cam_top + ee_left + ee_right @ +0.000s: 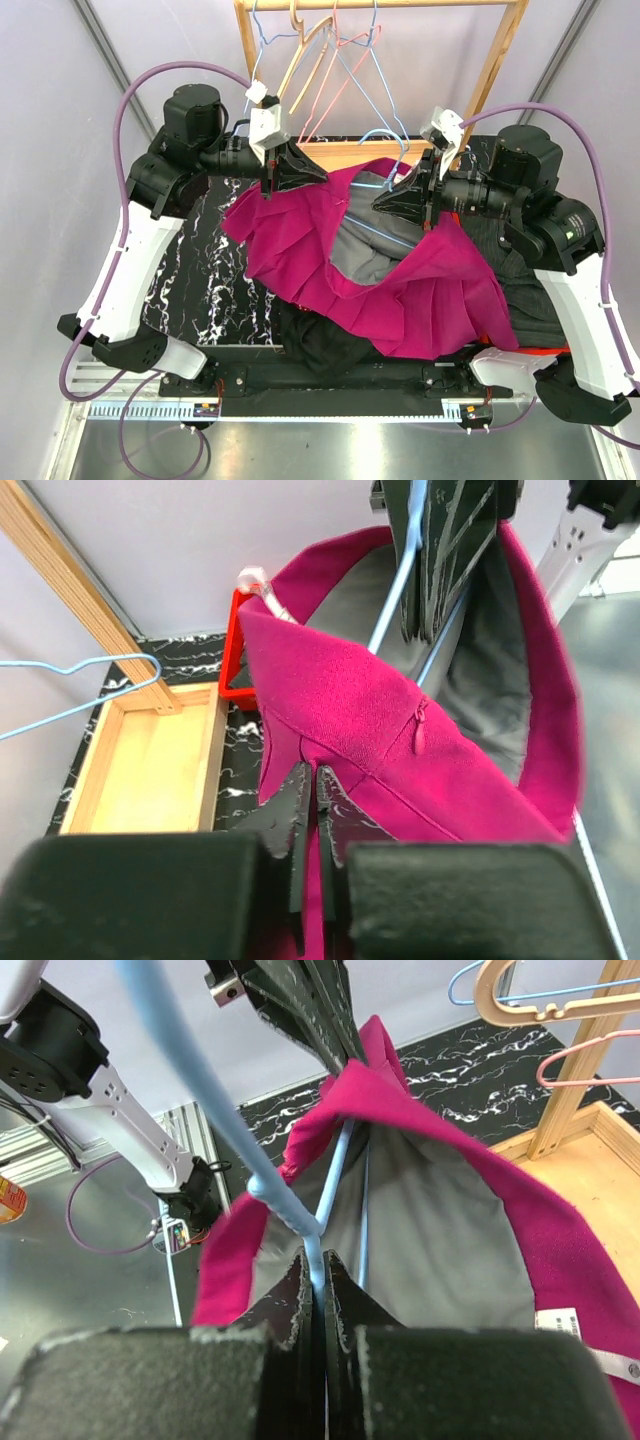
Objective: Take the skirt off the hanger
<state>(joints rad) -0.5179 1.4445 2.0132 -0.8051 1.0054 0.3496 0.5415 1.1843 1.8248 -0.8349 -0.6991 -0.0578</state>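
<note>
A magenta skirt [400, 290] with grey lining hangs open between my two grippers above the table. A light blue wire hanger [390, 180] runs through its waist. My left gripper [318, 172] is shut on the skirt's waistband edge; in the left wrist view the fabric [360, 710] passes between the closed fingers [296, 798]. My right gripper [385, 203] is shut on the blue hanger wire [300, 1222], inside the skirt's waist, with the grey lining [430, 1230] beyond it.
A wooden rack [500, 60] at the back holds several hangers, blue, pink and wooden. A shallow wooden tray [150, 770] and a red frame [232, 650] lie on the black marble table [200, 290]. Dark clothes [320, 345] lie under the skirt.
</note>
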